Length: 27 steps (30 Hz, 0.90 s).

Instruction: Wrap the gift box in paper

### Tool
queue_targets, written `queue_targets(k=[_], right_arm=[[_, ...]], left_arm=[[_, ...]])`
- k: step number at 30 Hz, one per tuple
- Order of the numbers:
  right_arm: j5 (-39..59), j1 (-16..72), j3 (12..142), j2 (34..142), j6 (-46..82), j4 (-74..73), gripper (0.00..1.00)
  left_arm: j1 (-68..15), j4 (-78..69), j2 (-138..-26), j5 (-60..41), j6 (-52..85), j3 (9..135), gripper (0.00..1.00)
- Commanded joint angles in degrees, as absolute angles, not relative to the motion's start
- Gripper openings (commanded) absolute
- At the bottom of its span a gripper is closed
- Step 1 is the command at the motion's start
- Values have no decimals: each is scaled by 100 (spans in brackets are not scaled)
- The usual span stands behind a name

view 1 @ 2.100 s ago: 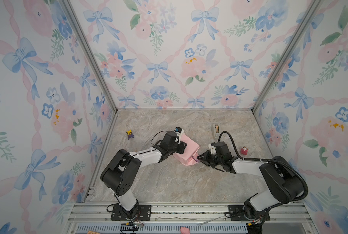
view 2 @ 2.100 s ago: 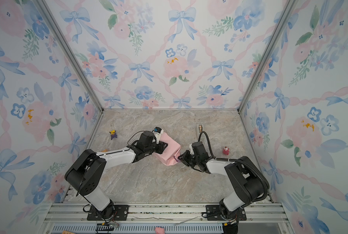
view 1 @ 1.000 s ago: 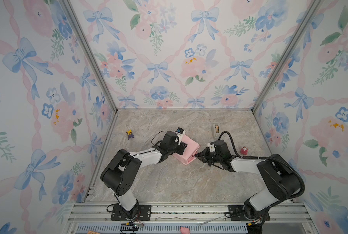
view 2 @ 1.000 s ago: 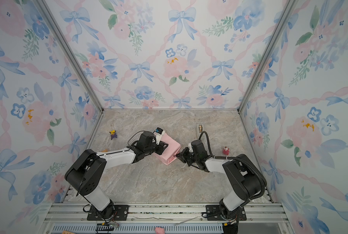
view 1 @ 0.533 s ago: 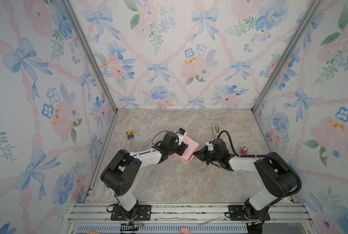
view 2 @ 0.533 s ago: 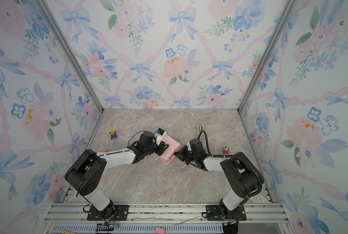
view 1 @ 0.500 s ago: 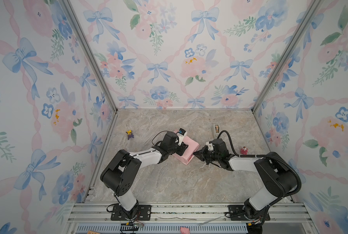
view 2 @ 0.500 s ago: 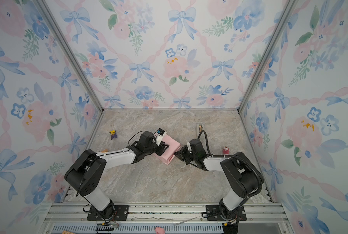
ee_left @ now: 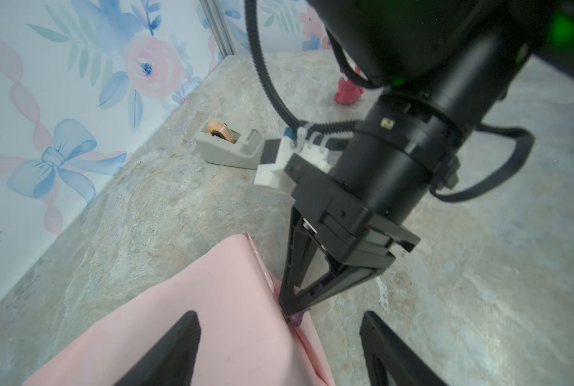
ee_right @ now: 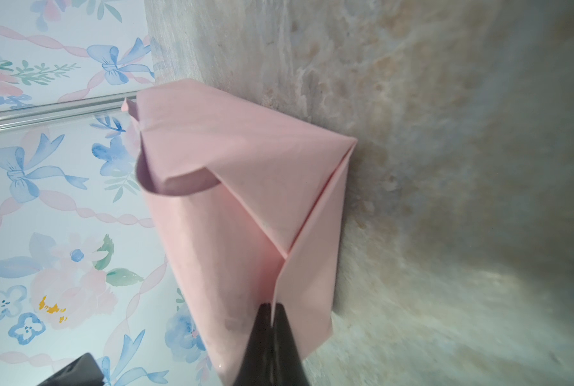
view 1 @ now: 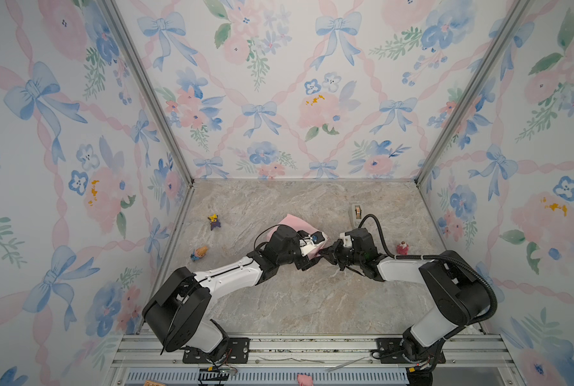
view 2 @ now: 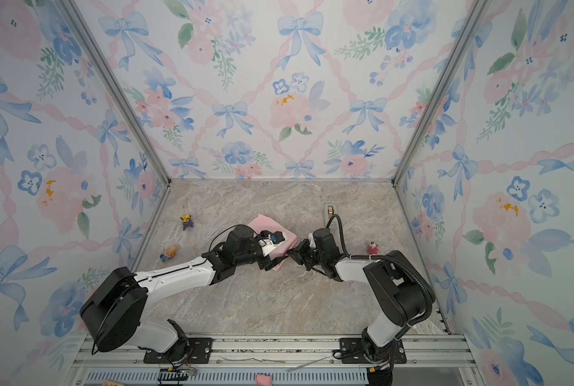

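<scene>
Floral wallpaper with blue bows and pink ribbons closes in three sides of a marbled grey-beige bench [view 1: 295, 300]. Near the middle of the bench, slightly toward its rear edge, the paper [view 1: 290, 222] is folded into a squarish parcel with its pale pink face outward. The gift box does not show anywhere under it. In the right wrist view the paper [ee_right: 245, 160] has diagonal folds meeting at a corner, and a loose loop exposes the lilac inner face.

Both arms reach in from the front edge and meet at the parcel's right end. The right gripper [ee_left: 287, 305] has its fingers pressed together, pinching a fold of paper where two flaps meet at that end. A sliver of lilac shows just at its tips. The same pinch appears in the right wrist view, with the dark fingertips [ee_right: 262, 320] closed on the edge of a flap.

The left gripper [ee_left: 279, 331] is spread wide and holds nothing. One finger is over the pink top of the parcel and the other over bare bench beyond the parcel's edge. Whether either finger touches the paper cannot be told.

A grey tape dispenser [ee_left: 227, 147] stands toward the rear edge, behind the right gripper and apart from the parcel. A small red figure [view 1: 402, 248] sits near the right edge. A purple-and-yellow figure [view 1: 214, 222] and an orange one [view 1: 199, 253] lie near the left edge.
</scene>
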State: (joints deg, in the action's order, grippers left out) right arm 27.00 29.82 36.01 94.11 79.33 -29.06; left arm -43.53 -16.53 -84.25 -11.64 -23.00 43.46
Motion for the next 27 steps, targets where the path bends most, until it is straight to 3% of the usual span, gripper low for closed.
queue_targets(k=[1,8,27], right_arm=[[2653,3055,3674,9449,7943,-3043,0],[2641,3070,3670,9633,7963,-3094,0],[2646,3101,3569,9622,8109,-3318,0]], left_arm=[[-4491,-1631,-8546,-237,-2885,4254,80],[-4872,-2048,-8757,911,-2640,3986,86],[-5356,-3275,-9446,2086,-2340,3375,87]])
